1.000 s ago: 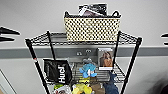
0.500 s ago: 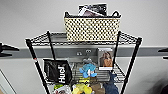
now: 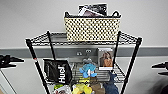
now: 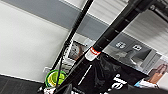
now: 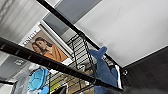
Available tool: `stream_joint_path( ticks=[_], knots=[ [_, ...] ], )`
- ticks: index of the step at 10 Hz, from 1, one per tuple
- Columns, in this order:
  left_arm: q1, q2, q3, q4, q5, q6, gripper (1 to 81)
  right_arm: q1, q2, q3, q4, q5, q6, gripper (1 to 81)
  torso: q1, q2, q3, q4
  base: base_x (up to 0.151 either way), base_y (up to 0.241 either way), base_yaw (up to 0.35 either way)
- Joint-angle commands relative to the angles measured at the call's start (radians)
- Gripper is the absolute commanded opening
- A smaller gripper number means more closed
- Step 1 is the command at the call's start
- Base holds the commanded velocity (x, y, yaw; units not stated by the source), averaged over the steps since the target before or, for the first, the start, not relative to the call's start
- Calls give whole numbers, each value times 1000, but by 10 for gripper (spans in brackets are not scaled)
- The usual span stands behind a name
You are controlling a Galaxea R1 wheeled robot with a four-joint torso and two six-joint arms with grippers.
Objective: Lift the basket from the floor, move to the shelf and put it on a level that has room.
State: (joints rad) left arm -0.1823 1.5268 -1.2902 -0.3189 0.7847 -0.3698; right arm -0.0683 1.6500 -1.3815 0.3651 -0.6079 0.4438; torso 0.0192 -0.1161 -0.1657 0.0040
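While both arms hang wide of the rack, the left gripper shows as a dark shape at the left edge and the right gripper as another at the right edge, neither touching anything; their jaws are wide apart. Between them stands the shelf, a black rack on thin posts against a pale wall with a grey band. On its top level sits the basket, cream weave under a dark rim, upright and roughly centred, with printed packets poking out of it at the far side. One tier down, a black bag with white lettering leans at the left, a blue plush sits in the middle, and a box showing a portrait stands at the right. Yellow and green toys crowd the tier below, beside a dark blue plush near the right post.
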Motion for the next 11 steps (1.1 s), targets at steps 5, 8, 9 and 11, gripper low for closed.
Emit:
stream_joint_path(
  ticks=[5,8,9,11],
  knots=[
    [249,72,-28,31,-200,63,811,-279,204,-181,-5,140,-83,811,0,0,0,0,0,0,0],
    [387,133,-63,31,-277,77,811,-385,259,-234,-5,171,-106,811,0,0,0,0,0,0,0],
    [434,147,-72,31,-311,89,811,-426,280,-246,-5,192,-120,811,0,0,0,0,0,0,0],
    [514,171,-87,31,-335,115,811,-486,325,-263,-5,209,-126,811,0,0,0,0,0,0,0]
  ],
)
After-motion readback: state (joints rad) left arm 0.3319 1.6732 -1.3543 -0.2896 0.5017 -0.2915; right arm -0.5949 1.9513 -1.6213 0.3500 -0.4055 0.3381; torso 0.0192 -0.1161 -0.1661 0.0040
